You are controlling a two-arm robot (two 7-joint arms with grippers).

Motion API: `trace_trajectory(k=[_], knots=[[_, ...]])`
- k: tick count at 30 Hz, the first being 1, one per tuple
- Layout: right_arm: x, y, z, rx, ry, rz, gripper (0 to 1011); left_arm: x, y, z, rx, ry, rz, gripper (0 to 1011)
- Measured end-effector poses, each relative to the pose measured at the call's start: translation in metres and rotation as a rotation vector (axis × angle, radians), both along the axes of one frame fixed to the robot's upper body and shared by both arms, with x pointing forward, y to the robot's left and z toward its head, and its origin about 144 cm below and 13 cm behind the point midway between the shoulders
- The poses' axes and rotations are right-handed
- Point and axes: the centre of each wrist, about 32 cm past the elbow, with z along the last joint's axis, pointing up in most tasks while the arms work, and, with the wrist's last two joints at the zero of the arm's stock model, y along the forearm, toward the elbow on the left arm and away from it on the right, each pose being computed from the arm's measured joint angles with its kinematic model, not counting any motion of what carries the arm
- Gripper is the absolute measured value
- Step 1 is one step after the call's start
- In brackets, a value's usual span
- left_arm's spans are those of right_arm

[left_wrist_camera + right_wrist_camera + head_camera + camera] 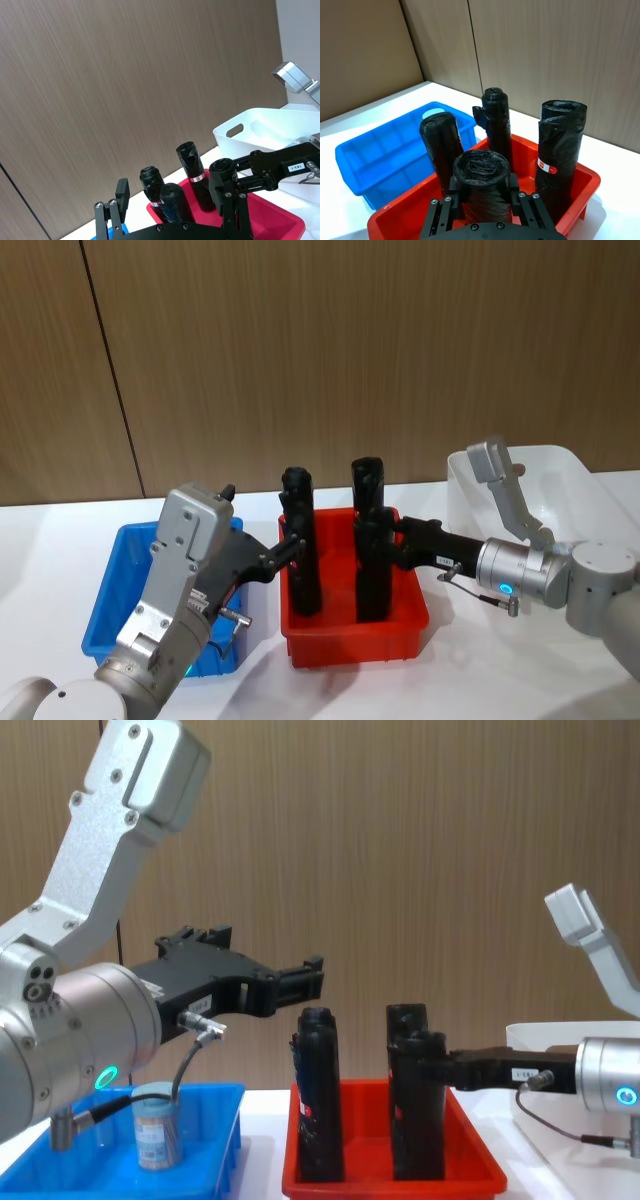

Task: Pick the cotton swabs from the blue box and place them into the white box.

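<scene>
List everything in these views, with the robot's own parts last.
cotton swabs: one jar seen, clear with a pale lid, standing in the blue box
blue box: one, bright blue, on the robot's left
red tray: one, red, in the middle
black rolls: four, black, upright in the red tray
white box: one, white, on the robot's right
table: one, white, under the boxes
wall: brown wood panels, behind the table
left gripper: black, open, at the red tray's left side
right gripper: black, shut on one black roll
</scene>
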Motion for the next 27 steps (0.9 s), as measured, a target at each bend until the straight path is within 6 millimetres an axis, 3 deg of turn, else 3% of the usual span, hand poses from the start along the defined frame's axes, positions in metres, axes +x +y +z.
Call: trace_trajectory(k=[17,27], knots=[[0.005,0.0,0.011,0.02,-0.046,-0.004,456,0.0,0.0,0.0,0.0,0.0,0.0,1004],[0.004,-0.011,0.044,0.042,-0.121,-0.072,398,0.0,0.0,0.0,0.0,0.0,0.0,1004]])
